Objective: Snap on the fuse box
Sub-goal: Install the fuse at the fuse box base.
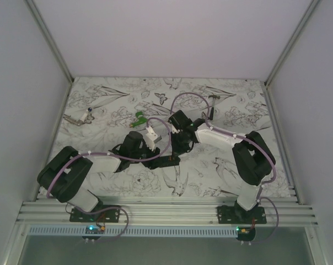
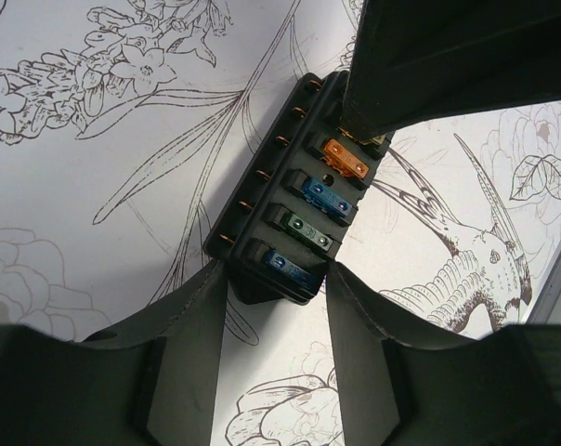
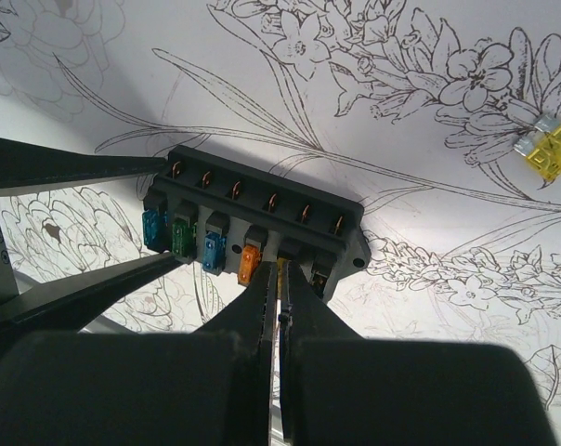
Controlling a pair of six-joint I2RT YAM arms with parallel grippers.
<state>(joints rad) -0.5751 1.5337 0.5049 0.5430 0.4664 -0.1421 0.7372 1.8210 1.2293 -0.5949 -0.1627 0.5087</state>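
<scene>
The fuse box [image 2: 294, 200] is a black oblong block lying on the flower-printed table, with orange, blue, green and blue fuses in its slots. It also shows in the right wrist view [image 3: 262, 200] and the top view [image 1: 170, 161]. My left gripper [image 2: 276, 279] has one finger on each side of the box's near end and holds it. My right gripper [image 3: 280, 274] is shut on a thin yellow fuse [image 3: 281, 267] and presses it down at the slot beside the orange fuse [image 3: 249, 263]. The right gripper reaches in from the top of the left wrist view [image 2: 364, 137].
A loose yellow fuse [image 3: 550, 149] lies on the table to the right of the box. A small green piece [image 1: 138, 117] lies behind the grippers. A pale tool [image 1: 78, 117] lies at the far left and a small dark tool [image 1: 213, 99] at the far right. Walls close the table's sides.
</scene>
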